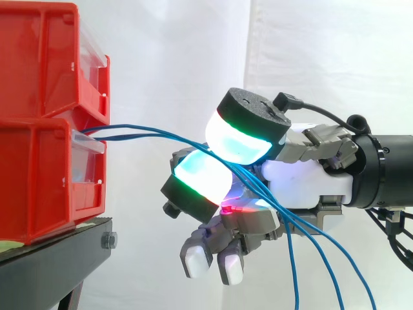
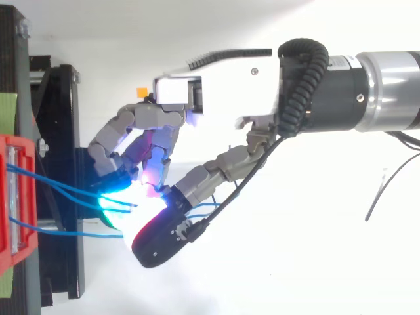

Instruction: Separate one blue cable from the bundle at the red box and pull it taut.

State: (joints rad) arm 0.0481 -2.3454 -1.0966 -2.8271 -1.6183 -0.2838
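At left, side view: two red bins stacked, upper bin on lower bin, both on black stand, each w/ clear front panel. Insides hidden, contents not readable. Out of top of lower bin's front, just under upper bin: bundle of thin blue cables, several, exact no. unclear. Leading right, nearly level w/ slight bow, spread apart at bin end in top view, converging into hand. Fingers curled, two thick pads glowing cyan-green pressed together on the cables, pinching them; cannot tell whether one or all clamped. Past the pinch, cables hanging slack down-right across palm and out bottom edge. Other fingers bent downward under palm, white tips, touching nothing. Hand apart from bins, to their right, arm in from right edge
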